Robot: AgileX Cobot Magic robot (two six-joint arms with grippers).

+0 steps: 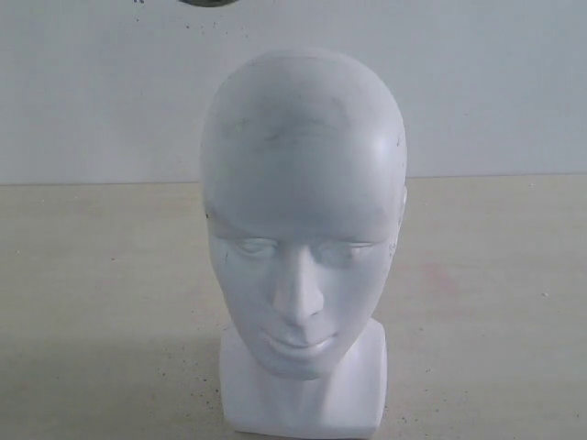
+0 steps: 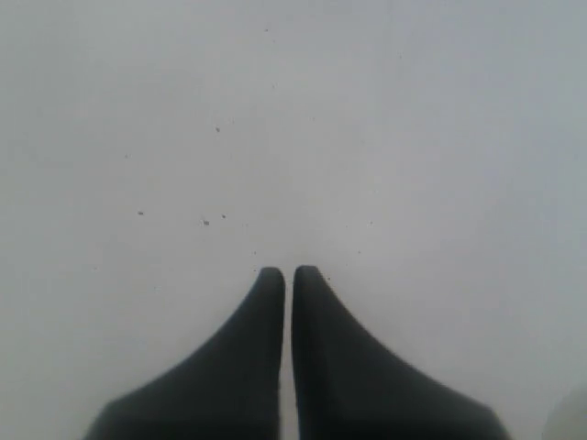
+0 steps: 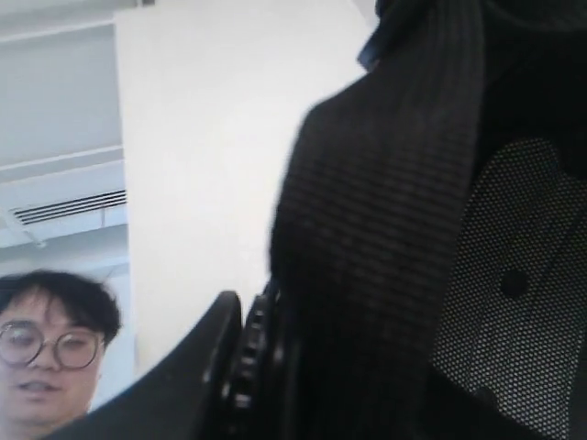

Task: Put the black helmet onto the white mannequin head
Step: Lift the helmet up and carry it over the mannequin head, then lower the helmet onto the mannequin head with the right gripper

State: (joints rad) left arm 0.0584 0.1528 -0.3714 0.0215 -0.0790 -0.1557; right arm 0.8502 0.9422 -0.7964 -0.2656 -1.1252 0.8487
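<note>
The white mannequin head [image 1: 303, 211] stands upright on its blocky base on the beige table, bare, its face turned to the exterior camera. The black helmet [image 3: 413, 229] fills the right wrist view: a wide woven strap, the dark shell and mesh inner padding. My right gripper [image 3: 266, 316] is shut on the helmet's rim; one black finger [image 3: 197, 362] shows outside the rim and the other is hidden behind it. My left gripper [image 2: 288, 272] is shut with nothing between its fingers, in front of a plain whitish surface. Neither gripper shows in the exterior view.
A beige table [image 1: 101, 284] runs out on both sides of the head, with a white wall [image 1: 101, 92] behind it. A dark curved edge [image 1: 206, 3] pokes in at the top of the exterior view. A person with glasses [image 3: 50, 348] appears in the right wrist view.
</note>
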